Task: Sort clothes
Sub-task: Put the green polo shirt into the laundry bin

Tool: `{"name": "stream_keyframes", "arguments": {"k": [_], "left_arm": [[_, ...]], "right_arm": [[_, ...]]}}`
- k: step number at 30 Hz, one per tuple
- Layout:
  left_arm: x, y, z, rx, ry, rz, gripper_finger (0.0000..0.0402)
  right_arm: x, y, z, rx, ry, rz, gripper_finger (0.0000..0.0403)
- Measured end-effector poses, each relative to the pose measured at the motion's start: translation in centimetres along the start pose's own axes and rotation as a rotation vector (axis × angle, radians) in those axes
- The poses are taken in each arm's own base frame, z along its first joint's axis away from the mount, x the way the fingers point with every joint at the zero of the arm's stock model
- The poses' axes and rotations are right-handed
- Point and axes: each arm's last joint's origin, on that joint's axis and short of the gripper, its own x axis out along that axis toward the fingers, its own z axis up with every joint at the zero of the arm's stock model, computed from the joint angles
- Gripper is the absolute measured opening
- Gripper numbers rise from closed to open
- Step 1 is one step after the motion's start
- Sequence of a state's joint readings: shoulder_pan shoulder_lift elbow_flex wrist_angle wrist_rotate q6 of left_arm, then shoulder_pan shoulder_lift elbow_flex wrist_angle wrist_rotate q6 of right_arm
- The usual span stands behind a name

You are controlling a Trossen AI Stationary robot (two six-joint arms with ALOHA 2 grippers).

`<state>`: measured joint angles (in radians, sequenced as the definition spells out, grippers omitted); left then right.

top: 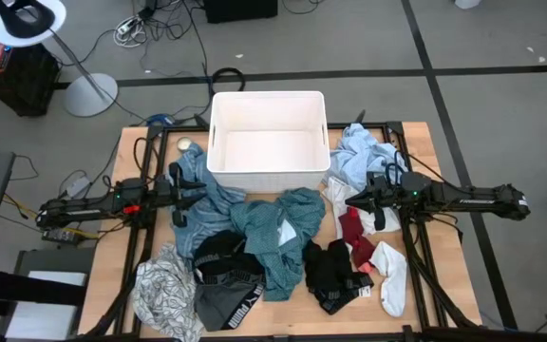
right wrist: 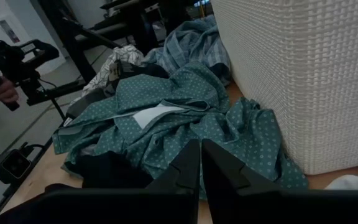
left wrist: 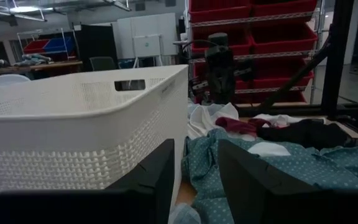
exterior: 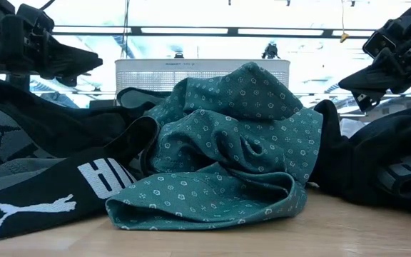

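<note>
Your left tool (top: 178,197) hangs with fingers parted, holding nothing, just left of the white tub (top: 268,171); your right tool (top: 358,201) is closed and empty, right of it. The clothes (top: 278,233) lie heaped on the bench (top: 444,275) in front of the tub, between both tools.

teal dotted shirt (top: 278,233) — white tub (top: 267,142), red sock (top: 353,231)

Even overhead light, blown-out low background
</note>
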<state>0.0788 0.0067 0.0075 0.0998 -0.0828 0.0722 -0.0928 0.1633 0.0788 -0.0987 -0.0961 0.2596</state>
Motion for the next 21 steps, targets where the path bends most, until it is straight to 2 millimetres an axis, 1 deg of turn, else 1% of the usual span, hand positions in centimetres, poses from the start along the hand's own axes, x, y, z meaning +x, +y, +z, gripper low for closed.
{"name": "stream_keyframes", "arguments": {"k": [4,7,11,17,21], "left_arm": [[0.0,0.1,0.1,-0.128,-0.011,0.041,0.0129],[0.0,0.1,0.0,-0.189,0.002,0.047,0.0129],[-0.1,0.1,-0.2,-0.250,0.075,0.051,0.0129],[-0.1,-0.1,1.4,-0.272,0.119,0.037,0.0129],[0.1,-0.1,2.7,-0.260,0.176,0.077,0.0129]], "right_arm": [[0.0,0.0,0.0,0.000,0.000,0.000,0.0020],[0.0,0.0,0.0,0.000,0.000,0.000,0.0020],[0.0,0.0,0.0,0.000,0.000,0.000,0.0020],[0.0,0.0,0.0,0.000,0.001,0.000,0.0020],[0.0,0.0,0.0,0.000,0.000,0.000,0.0020]]}}
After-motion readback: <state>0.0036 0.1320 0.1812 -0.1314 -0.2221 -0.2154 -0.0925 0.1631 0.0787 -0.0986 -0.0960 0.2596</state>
